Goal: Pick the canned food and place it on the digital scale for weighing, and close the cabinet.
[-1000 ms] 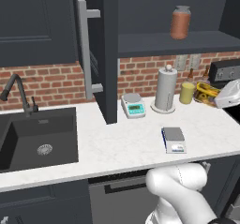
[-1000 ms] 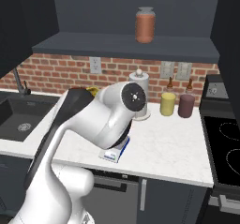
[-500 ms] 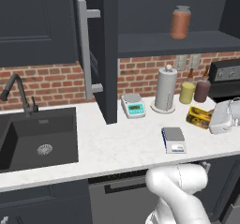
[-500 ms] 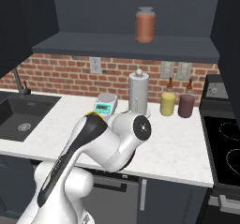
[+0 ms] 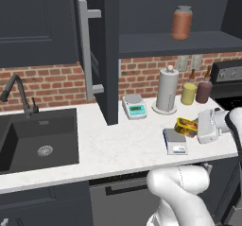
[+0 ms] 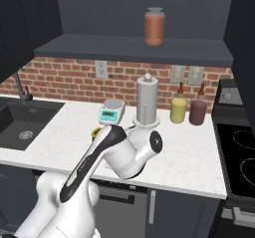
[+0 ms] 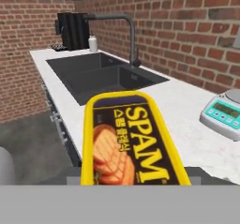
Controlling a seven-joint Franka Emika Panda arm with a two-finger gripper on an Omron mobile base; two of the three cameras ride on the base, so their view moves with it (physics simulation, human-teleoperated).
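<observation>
Pincer: the pincer (image 5: 193,127) reaches in from the right side of the left base view, clamped on the canned food (image 5: 185,126); its fingertips themselves are hidden behind the tin.
Canned food: one tin, held in the air just above and to the right of the digital scale (image 5: 175,140), not resting on it.
Hand view alone: the tin's top face (image 7: 131,145), yellow-rimmed with a dark label and large yellow lettering, lies close before the camera; beyond it are the sink (image 7: 105,78), a dark tap (image 7: 126,31) and a corner of the white scale (image 7: 224,113).
Right base view: the arm's white body covers the digital scale; a sliver of yellow (image 6: 96,132) shows at the arm's left edge.
Cabinet: one door (image 5: 103,55) stands open, seen edge-on in the left base view with its silver bar handle (image 5: 85,50) facing left.
Scales: two, the grey-platform one and the white one (image 5: 134,106) nearer the wall.
Shelf: one orange-brown jar (image 6: 154,26).
Table: one paper towel roll (image 6: 147,101), one yellow canister (image 6: 178,110), one dark red canister (image 6: 197,112), two small bottles behind them.
</observation>
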